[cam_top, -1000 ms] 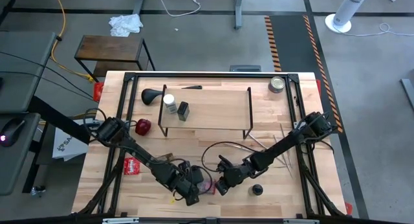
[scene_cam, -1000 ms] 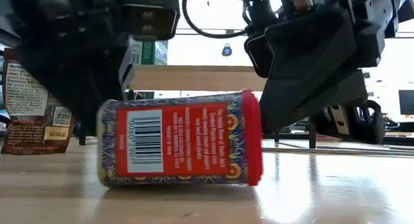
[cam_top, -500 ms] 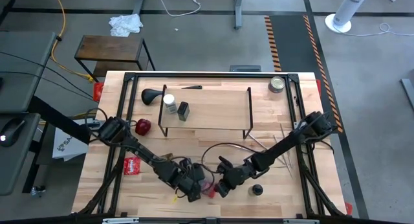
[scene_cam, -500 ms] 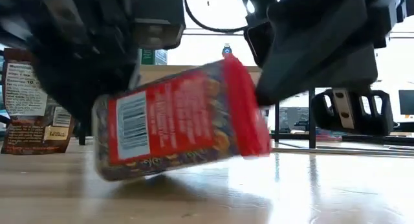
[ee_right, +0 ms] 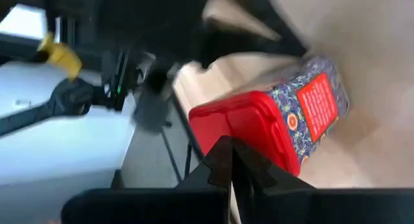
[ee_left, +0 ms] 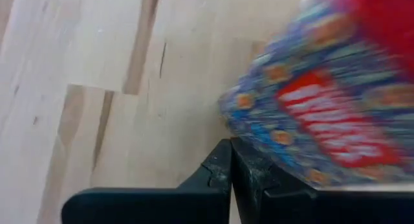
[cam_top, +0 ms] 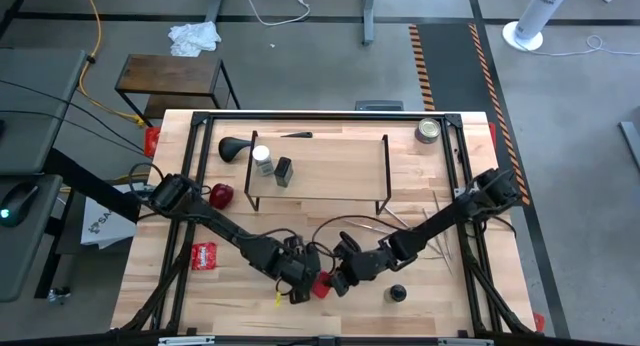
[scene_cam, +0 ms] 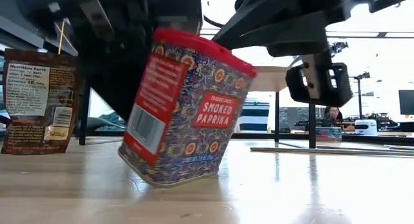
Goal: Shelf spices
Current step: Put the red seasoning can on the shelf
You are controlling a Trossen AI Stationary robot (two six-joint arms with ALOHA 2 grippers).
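Two closed pincers, left pincer [cam_top: 297, 284], right pincer [cam_top: 335, 283], tilted paprika tin [scene_cam: 184, 107] between them

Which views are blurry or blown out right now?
Left wrist view: the paprika tin is smeared by motion blur. Right wrist view: the background behind the tin's red lid is soft. Low view: sharp label on the tin, but bright backlight washes out the room behind. High view: evenly lit.
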